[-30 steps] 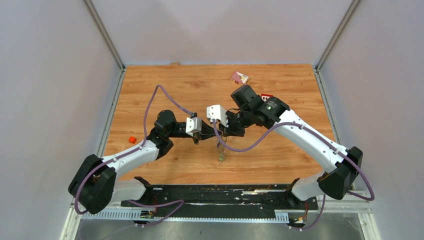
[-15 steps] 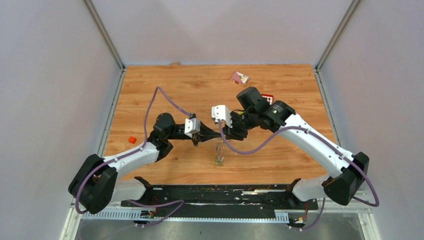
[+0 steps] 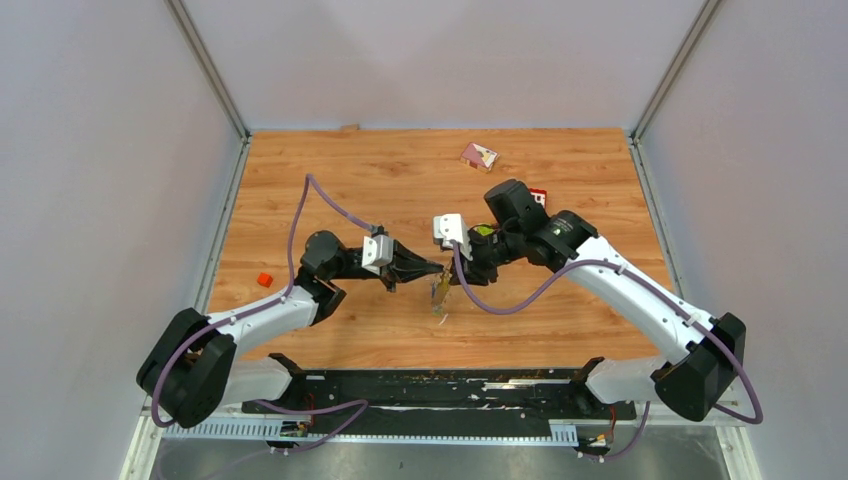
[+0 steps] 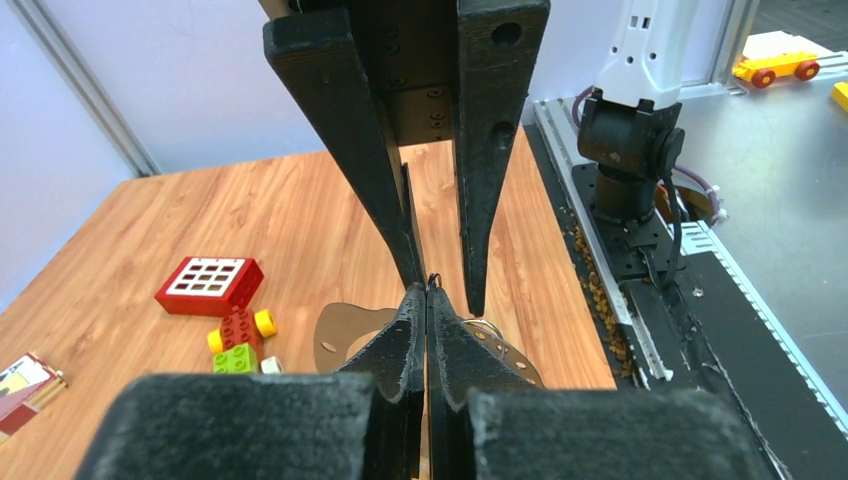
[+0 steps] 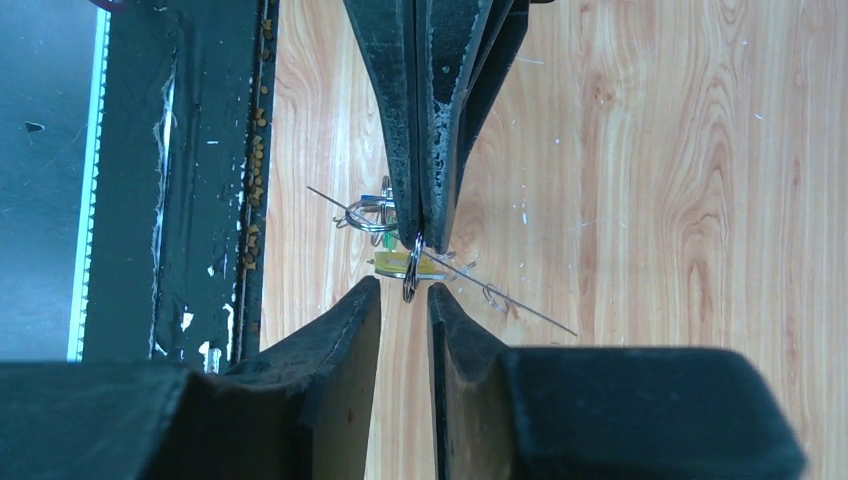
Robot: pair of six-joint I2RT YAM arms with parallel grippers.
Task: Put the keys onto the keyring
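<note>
Keys [image 5: 398, 264] bunch in a small cluster right under the spot where the two hands meet, near the middle of the counter [image 3: 560, 170]. The right wrist view shows a yellow tag and thin silvery loops. It is hard to tell whether the cluster hangs or lies on the wood.

Just beside it, the keyring [image 5: 410, 275] stands edge-on, its upper part pinched in the tips of the left hand [image 5: 420, 232], whose fingers are pressed together on it. The ring's lower edge reaches down into the gap of the right hand [image 5: 404, 292]. That hand's fingers stand apart on either side of the ring and do not appear to touch it.

The two hands point at each other, tip to tip, above the counter. Well away, toward the far side, a red block with a white grid [image 4: 210, 285] lies next to a green-yellow-red toy car [image 4: 240, 335].
</note>
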